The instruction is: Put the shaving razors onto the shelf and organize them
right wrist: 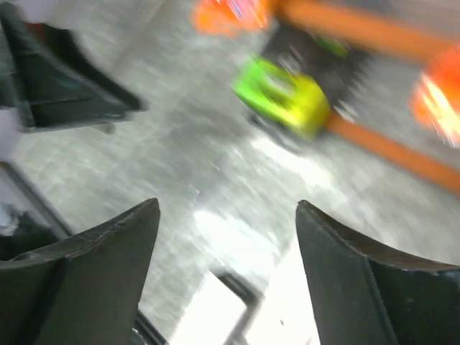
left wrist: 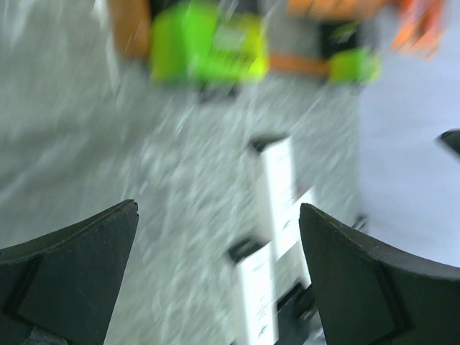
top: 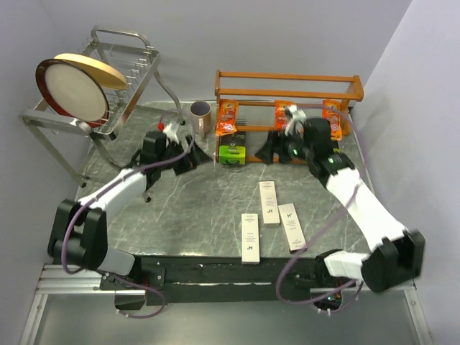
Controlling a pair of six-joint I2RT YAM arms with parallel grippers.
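Observation:
Three long white razor boxes (top: 269, 202) (top: 250, 237) (top: 291, 226) lie flat on the marble table. The wooden shelf (top: 287, 76) stands at the back. Three orange packets (top: 227, 117) (top: 284, 113) (top: 332, 118) sit on its upper tier, and a lime-green pack (top: 233, 152) is at its lower left. My left gripper (top: 192, 159) hangs open and empty left of the green pack (left wrist: 208, 50). My right gripper (top: 279, 154) is open and empty in front of the shelf. Both wrist views are blurred; a white box (left wrist: 277, 183) and another (right wrist: 208, 316) show below the jaws.
A mauve mug (top: 200, 115) stands just left of the shelf. A silver wire rack (top: 43, 118) holding a round plate (top: 72, 90) fills the back left corner. A second green pack (left wrist: 352, 66) shows further along the shelf's lower rail.

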